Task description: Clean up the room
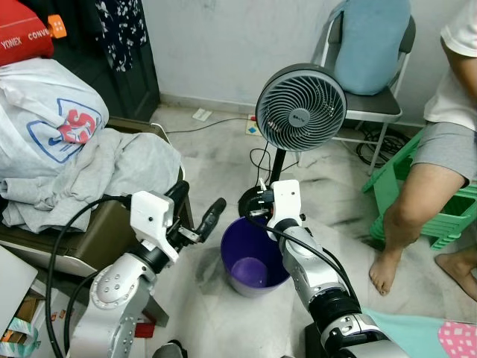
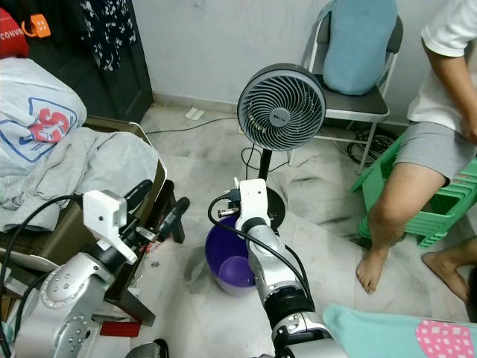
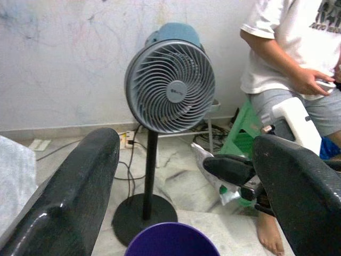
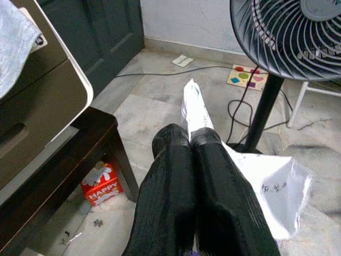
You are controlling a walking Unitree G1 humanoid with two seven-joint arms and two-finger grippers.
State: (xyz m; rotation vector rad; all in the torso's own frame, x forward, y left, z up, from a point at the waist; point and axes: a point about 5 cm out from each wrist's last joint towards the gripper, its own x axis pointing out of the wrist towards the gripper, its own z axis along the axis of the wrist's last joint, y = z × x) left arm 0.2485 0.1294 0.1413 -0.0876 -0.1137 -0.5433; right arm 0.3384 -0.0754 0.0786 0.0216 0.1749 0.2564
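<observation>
Above the purple bucket (image 1: 253, 261), the right gripper (image 4: 190, 140) pinched a crumpled white wrapper (image 4: 266, 186) between closed fingers, while the left gripper (image 1: 200, 209), fingers spread and empty, hovered just beside the bucket's rim.

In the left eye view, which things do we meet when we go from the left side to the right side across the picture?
Pile of clothes → left gripper → purple bucket → standing fan → grey chair with a blue cushion → green plastic stool → seated person.
</observation>
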